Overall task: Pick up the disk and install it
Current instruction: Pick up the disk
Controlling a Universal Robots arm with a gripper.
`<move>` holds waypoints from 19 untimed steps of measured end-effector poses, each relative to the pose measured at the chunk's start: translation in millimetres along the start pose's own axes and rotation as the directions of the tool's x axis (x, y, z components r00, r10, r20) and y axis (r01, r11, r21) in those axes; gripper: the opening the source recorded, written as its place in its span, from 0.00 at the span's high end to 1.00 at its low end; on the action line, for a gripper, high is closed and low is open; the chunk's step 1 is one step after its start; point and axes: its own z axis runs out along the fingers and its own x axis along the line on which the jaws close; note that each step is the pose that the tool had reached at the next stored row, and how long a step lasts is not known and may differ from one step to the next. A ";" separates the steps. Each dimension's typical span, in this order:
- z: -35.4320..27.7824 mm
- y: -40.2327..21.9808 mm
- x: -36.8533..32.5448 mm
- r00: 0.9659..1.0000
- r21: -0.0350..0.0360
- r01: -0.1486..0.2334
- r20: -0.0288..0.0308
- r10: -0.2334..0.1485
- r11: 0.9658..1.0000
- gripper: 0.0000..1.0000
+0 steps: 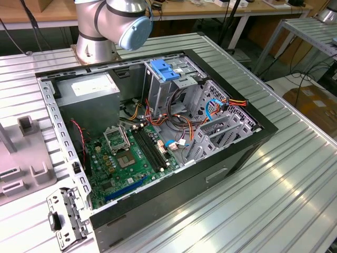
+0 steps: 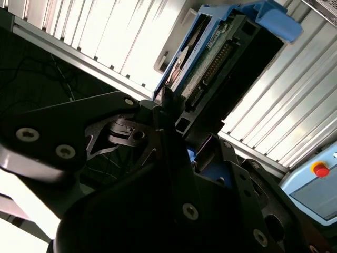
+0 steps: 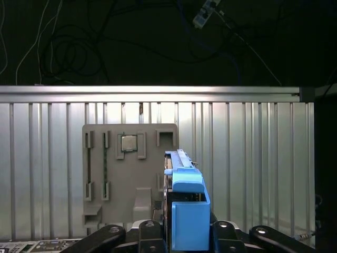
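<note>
In the first wrist view the disk [image 3: 185, 197] stands on edge in its blue plastic carrier, rising out of my gripper [image 3: 187, 231], whose black fingers [image 3: 150, 232] close on it from both sides. The second wrist view shows the same disk [image 2: 221, 58] from the side, with its connector edge and blue carrier frame, gripped at its near end by my gripper [image 2: 181, 124]. The disk hangs above the ribbed metal table [image 3: 253, 168], off the grey fixture plate [image 3: 113, 184]. The open computer case [image 1: 158, 137] lies on its side in the exterior view.
Inside the case are a green motherboard [image 1: 124, 161], a grey power-supply box [image 1: 87, 95] and a metal drive cage [image 1: 176, 84] with a blue plastic piece [image 1: 164, 69] on top. The arm's base [image 1: 105, 26] stands behind the case. The fixture plate carries a small chip [image 3: 128, 143].
</note>
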 end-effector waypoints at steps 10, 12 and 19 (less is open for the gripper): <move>-0.1 -3.9 0.0 1.000 0.000 0.000 0.000 0.000 1.000 0.63; -0.1 -4.6 -0.1 1.000 0.000 0.000 0.000 0.000 1.000 0.63; -0.1 -10.5 -0.2 1.000 0.000 0.000 0.000 0.000 1.000 0.63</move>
